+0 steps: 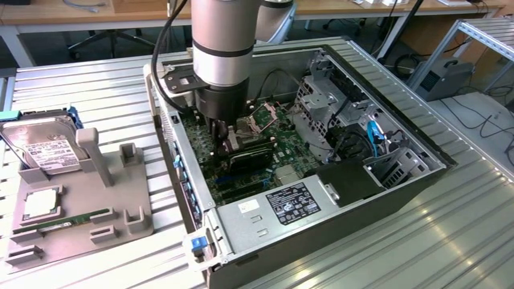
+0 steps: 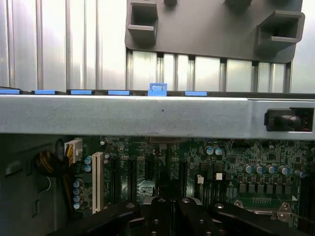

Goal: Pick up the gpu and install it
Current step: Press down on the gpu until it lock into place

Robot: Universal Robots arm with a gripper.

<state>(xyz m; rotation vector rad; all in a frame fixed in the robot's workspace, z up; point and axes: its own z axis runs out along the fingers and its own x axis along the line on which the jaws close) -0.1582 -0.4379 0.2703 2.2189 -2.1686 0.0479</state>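
The gpu (image 1: 250, 160) is a flat black card standing on edge over the green motherboard (image 1: 283, 141) inside the open computer case (image 1: 401, 129). My gripper (image 1: 220, 137) reaches straight down into the case and is shut, holding nothing, at the card's end nearest the case's side wall. In the wrist view the dark fingers (image 2: 162, 211) sit pressed together above the expansion slots (image 2: 97, 182); the card itself is hidden beneath them. The metal case wall (image 2: 147, 115) crosses just ahead.
A grey holder (image 1: 88, 205) at the exterior view's left carries a hard drive (image 1: 44, 147), a processor (image 1: 40, 205) and a green memory stick (image 1: 68, 221). The power supply (image 1: 281, 208), drive cage (image 1: 321, 99) and cables (image 1: 371, 135) crowd the case. Blue latches (image 2: 157, 89) line the wall.
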